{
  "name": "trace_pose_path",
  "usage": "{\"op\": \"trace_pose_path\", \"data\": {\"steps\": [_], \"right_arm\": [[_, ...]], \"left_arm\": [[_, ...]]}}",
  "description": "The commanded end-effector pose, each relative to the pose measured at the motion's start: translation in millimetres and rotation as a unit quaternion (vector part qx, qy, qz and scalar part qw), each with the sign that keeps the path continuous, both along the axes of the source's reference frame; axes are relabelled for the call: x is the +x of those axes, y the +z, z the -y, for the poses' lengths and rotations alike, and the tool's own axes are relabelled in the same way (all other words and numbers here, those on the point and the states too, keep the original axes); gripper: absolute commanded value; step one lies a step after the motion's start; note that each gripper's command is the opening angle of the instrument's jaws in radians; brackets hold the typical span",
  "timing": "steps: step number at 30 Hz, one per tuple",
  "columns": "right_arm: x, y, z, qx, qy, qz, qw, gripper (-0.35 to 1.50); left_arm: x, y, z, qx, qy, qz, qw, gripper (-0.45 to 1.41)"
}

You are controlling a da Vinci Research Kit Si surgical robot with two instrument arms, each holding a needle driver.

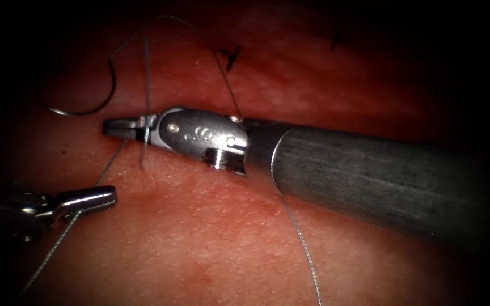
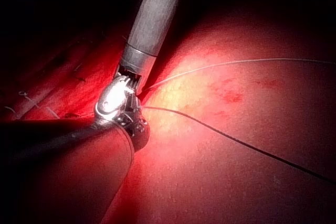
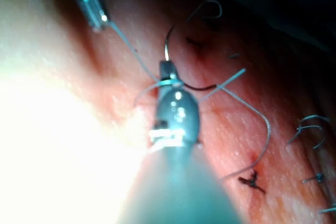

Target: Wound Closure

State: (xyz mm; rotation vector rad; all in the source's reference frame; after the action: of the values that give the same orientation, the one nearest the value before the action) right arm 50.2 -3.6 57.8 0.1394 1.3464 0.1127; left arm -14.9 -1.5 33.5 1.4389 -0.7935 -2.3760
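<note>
Tissue (image 1: 245, 249) takes up most of what I'm looking at, pink and bumpy, with knotted stitches (image 3: 252, 181) sitting on it further back. My right tool (image 1: 121, 127) comes in across the middle with its jaws closed, and thread (image 1: 146, 73) is wrapped around them just behind the tips. My left tool (image 1: 89, 199) sits low on the left side, jaws clamped on a strand that runs up toward the right tool and also trails down and away. The needle (image 1: 89, 93) is loose — neither tool has it. It lies curved on the tissue surface at upper left, apparently not buried in it.

My worry: that wrap looks loose, so it could slide off the right tips if the left side's tension drops. And the free needle could snag the trailing thread — or get dragged across the tissue.
</note>
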Motion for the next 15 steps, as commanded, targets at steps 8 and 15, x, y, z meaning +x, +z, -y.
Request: {"op": "trace_pose_path", "data": {"steps": [8, 15], "right_arm": [[0.4, -0.1, 0.2, 0.003, -0.017, -0.004, 1.0, 0.2], [0.6, -0.3, 0.6, 0.005, -0.043, -0.013, 0.999, 0.19]], "left_arm": [[0.2, -0.3, -4.9, 0.026, 0.059, 0.083, 0.995, -0.45], [0.5, 0.7, -7.8, 0.073, 0.09, 0.15, 0.982, -0.45]]}}
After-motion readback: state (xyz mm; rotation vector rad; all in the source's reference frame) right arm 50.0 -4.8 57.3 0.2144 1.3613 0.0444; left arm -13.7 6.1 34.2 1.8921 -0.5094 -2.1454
